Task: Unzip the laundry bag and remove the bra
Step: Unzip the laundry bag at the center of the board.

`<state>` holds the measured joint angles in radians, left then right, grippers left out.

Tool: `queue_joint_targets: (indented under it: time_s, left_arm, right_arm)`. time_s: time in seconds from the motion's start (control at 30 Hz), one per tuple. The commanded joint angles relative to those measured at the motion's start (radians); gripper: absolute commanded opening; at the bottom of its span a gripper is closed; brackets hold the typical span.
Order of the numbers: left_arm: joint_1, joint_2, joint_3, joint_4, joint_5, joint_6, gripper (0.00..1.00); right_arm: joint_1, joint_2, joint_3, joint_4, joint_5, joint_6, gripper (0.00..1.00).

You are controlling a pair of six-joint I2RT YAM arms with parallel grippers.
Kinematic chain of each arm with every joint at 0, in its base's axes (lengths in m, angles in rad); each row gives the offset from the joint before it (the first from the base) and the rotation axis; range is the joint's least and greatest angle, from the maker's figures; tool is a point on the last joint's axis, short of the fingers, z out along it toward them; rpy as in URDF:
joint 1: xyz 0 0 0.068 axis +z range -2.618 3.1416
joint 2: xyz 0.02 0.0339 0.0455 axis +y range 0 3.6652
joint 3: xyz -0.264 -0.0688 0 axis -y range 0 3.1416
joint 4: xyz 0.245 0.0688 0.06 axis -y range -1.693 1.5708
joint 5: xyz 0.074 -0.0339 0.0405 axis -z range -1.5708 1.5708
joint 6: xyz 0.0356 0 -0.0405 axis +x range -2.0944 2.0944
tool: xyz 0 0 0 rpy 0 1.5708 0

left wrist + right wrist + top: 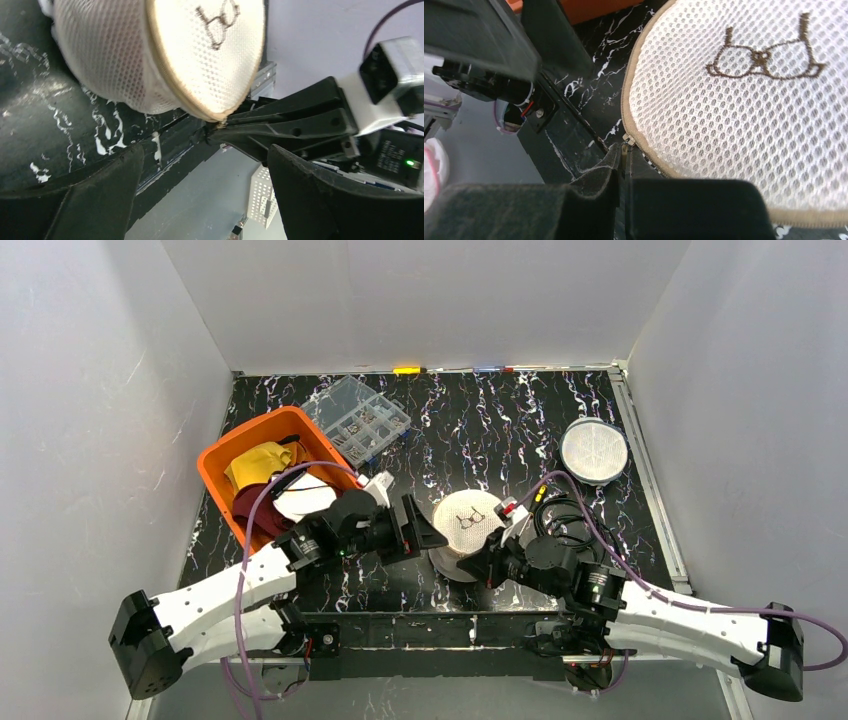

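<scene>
The round white mesh laundry bag (pixel 467 520) with a brown bra logo lies near the table's front edge; it also shows in the left wrist view (pixel 165 55) and the right wrist view (pixel 744 100). Its beige zipper runs around the rim. My right gripper (pixel 624 170) is shut on the zipper pull (pixel 626 150) at the bag's near edge; it also shows in the top view (pixel 474 569). My left gripper (pixel 430 535) is open and empty just left of the bag, its jaws wide apart (pixel 202 155). The bra is hidden inside the bag.
An orange bin (pixel 225 455) with yellow, maroon and white cloth stands at the left. A clear compartment box (pixel 357 418) sits behind it. A round white mesh disc (pixel 594 450) lies at the back right. The table's front edge runs just below the bag.
</scene>
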<state>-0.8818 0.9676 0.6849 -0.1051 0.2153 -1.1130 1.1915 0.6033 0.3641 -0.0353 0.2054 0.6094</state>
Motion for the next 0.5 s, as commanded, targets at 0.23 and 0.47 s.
queue_joint_targets:
  time_s: [0.23, 0.47]
  left_arm:
    - [-0.060, 0.088, 0.004, 0.028, -0.158, -0.092, 0.81]
    - [-0.061, 0.178, 0.062, 0.041, -0.162, -0.077, 0.61]
  right_arm:
    - [0.013, 0.157, 0.055, 0.283, -0.095, 0.044, 0.01]
    - [0.036, 0.138, 0.053, 0.272, -0.084, 0.045, 0.01]
